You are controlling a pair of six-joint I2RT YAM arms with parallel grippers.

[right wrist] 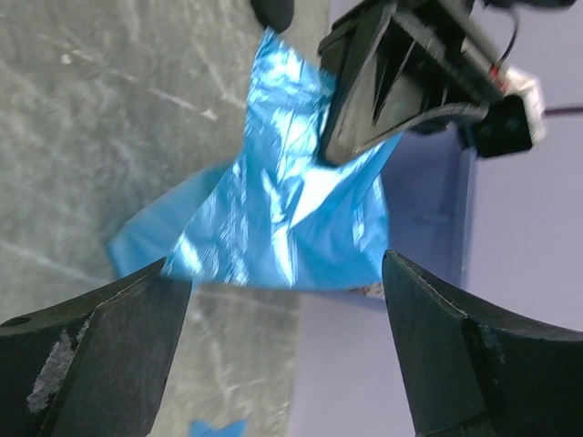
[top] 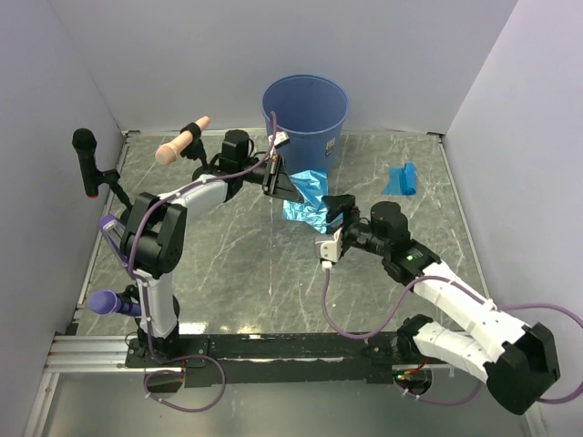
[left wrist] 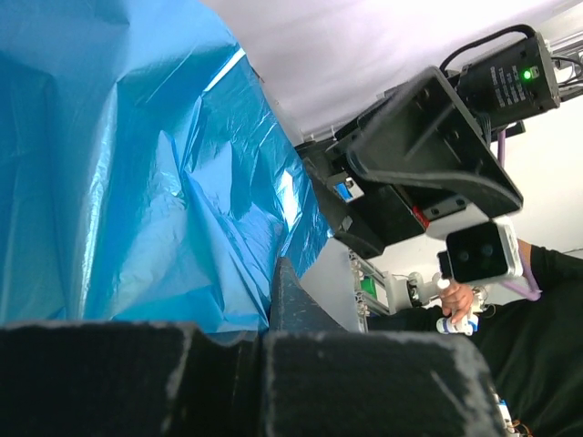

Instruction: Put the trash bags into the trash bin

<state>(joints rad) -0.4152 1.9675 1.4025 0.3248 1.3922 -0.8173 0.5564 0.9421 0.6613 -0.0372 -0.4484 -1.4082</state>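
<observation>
Bright, even light; shadows faint.
White glare streaks the trash bag point(right wrist: 264, 228) mid-frame, right wrist view (glossy film); left wrist view's bottom edge is dark, blurred.

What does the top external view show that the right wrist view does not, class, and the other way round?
Only top external: the trash bin with its open rim, and the arms' base rail. Only right wrist: the right gripper, fingers open, framing the film up close. Both: the left gripper shut on the hanging trash bag, beside the bin.
</observation>
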